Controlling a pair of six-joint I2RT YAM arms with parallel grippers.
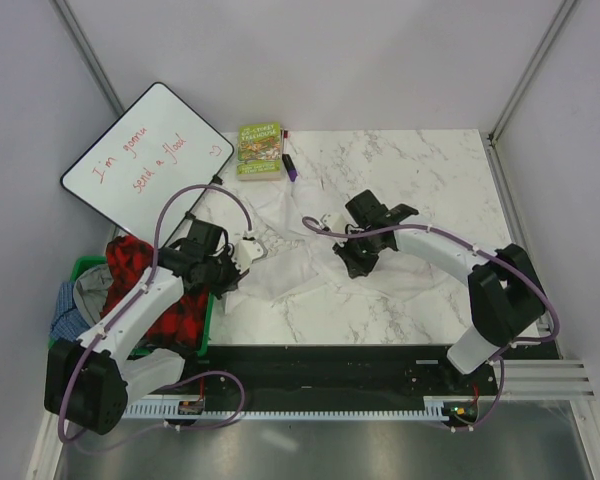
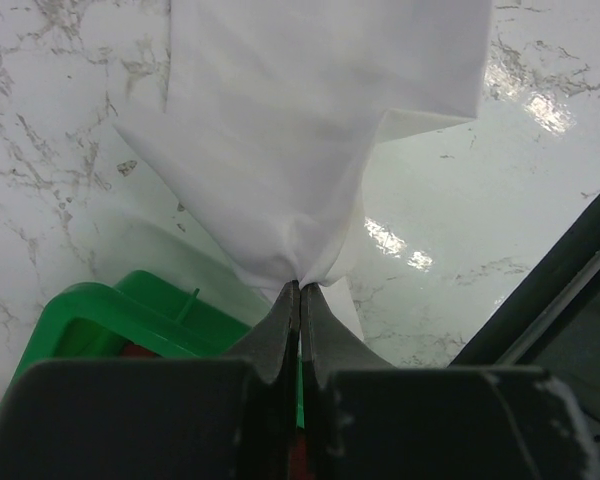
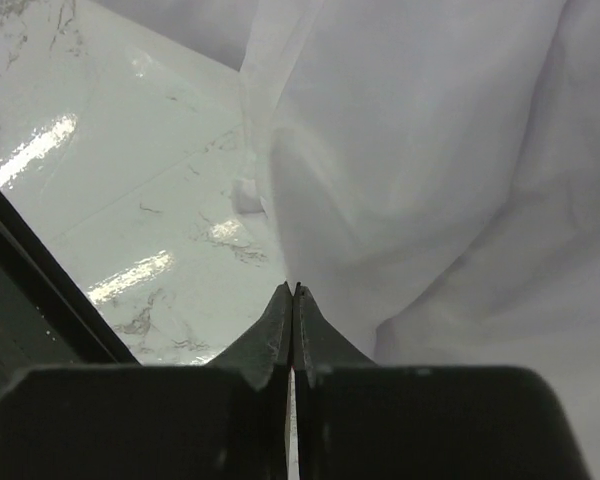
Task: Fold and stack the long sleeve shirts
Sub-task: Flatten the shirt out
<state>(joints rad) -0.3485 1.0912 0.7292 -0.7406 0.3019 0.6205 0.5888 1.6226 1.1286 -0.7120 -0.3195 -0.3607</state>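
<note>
As left gripper (image 2: 300, 290) pinches shirt (image 2: 280, 150) edge, bare marble table (image 2: 500, 200) rightward

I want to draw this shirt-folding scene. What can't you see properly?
- Right wrist view: the right gripper is shut at the edge of the white shirt; whether it pinches cloth is unclear.
- Top view: the left arm covers part of the clothes in the green bin.
- Top view: the green book has a title too small to read.
</note>
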